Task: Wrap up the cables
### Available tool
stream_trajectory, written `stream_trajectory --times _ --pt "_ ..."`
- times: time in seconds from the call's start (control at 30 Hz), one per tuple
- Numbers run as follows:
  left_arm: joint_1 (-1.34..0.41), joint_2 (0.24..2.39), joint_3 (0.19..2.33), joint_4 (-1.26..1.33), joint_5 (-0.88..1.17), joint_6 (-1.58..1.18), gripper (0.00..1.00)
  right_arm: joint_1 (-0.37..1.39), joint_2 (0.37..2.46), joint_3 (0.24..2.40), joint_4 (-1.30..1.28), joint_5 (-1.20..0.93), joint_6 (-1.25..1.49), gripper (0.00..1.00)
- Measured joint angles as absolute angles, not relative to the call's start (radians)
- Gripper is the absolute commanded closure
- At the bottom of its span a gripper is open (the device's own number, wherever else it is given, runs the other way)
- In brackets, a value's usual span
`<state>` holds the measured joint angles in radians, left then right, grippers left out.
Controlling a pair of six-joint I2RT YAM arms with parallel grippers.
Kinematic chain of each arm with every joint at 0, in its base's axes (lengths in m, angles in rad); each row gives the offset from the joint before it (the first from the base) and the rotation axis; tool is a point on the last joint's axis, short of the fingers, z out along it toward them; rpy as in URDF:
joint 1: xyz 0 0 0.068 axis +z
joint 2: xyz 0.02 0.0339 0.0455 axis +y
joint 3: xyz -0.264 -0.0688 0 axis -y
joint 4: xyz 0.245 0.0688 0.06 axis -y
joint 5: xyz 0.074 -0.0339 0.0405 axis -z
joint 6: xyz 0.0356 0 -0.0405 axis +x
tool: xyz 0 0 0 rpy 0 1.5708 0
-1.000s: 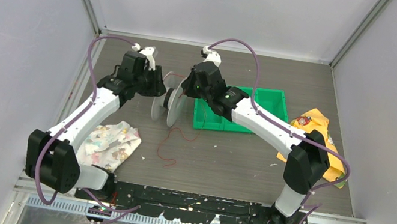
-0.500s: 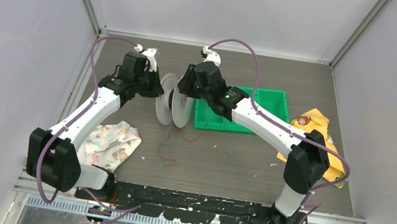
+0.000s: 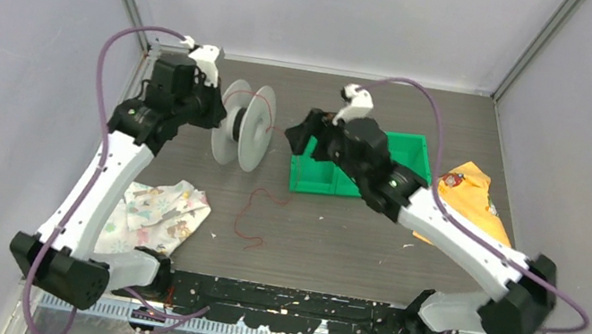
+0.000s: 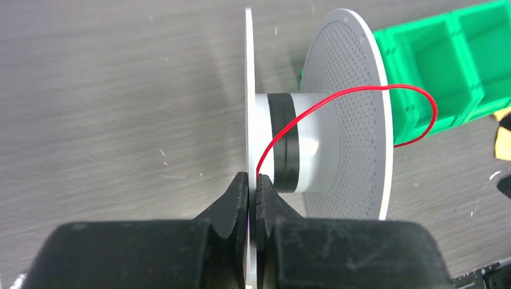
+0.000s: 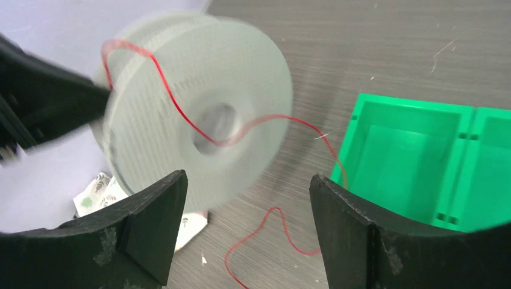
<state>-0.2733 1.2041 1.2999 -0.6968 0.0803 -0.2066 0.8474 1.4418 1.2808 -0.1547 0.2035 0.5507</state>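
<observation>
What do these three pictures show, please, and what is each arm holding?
Two robot arms are bolted at a table's near edge. The wide picture looks down from above; the other two come from a camera on each wrist. The left hand is shut on one flange of a white spool, whose thin red cable trails onto the table. The right hand is open and empty. A green bin, a patterned cloth and a yellow item lie nearby.
</observation>
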Motion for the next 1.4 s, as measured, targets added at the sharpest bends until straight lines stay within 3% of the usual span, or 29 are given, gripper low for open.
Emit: stream_trajectory --times 0.17,0.43,0.57,0.77,0.83,0.9,0.93,1.13,1.4 --pt "-0.273 1.148 1.488 -0.791 0.060 -0.182 1.00 0.847 1.228 1.034 -0.016 0.188 0.450 0.22" --pt "-0.273 1.196 1.850 -1.003 0.059 -0.183 1.00 0.847 1.359 0.842 0.210 0.076 0.416 0.24" --pt "-0.273 1.202 1.878 -1.069 0.082 -0.196 1.00 0.847 1.434 0.723 0.419 0.018 0.415 0.23" --pt "-0.273 1.213 1.882 -1.139 0.112 -0.212 1.00 0.847 1.604 0.769 0.607 -0.094 0.431 0.26" --pt "-0.273 1.214 1.885 -1.147 0.118 -0.220 1.00 0.847 1.653 0.793 0.675 -0.104 0.452 0.43" --pt "-0.273 1.214 1.894 -1.157 0.125 -0.228 1.00 0.847 1.696 0.813 0.728 -0.103 0.468 0.84" --pt "-0.273 1.214 1.900 -1.162 0.129 -0.229 1.00 0.847 1.715 0.822 0.749 -0.099 0.474 0.97" --pt "-0.272 1.218 1.938 -1.192 0.135 -0.216 1.00 0.843 1.738 0.842 0.772 0.020 0.489 0.99" --pt "-0.268 1.195 1.822 -1.198 0.187 -0.155 1.00 0.741 1.492 0.972 0.451 0.092 0.340 0.99"
